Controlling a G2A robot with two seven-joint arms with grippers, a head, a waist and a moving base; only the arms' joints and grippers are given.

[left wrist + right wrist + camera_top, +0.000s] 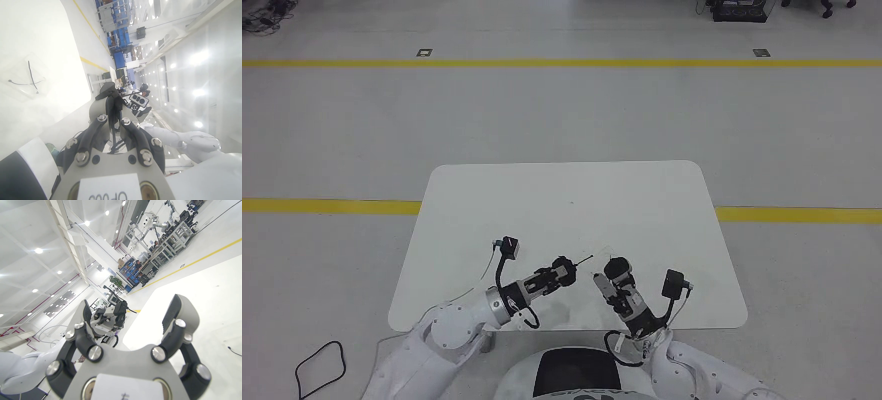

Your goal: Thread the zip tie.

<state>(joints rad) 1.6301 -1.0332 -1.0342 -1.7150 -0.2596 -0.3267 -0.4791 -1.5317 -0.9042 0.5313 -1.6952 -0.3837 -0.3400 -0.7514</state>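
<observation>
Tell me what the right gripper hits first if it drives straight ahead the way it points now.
Most likely the zip tie: its free end juts from the shut left gripper, in line between the open right gripper's fingers. Depth is unclear; it could pass beside it.

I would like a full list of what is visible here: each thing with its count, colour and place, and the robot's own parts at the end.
table: one, white, rounded corners, under both arms.
held zip tie: one, black, in the left gripper, its free end pointing toward the right gripper.
loose zip ties: two, black, lying crossed on the clear sheet.
clear sheet: one, transparent, flat on the table.
floor lines: two, yellow, one beyond the table and one passing behind it.
left gripper: one, black and grey, shut on the held zip tie, above the table's near edge.
right gripper: one, black and grey, open, facing the left gripper.
</observation>
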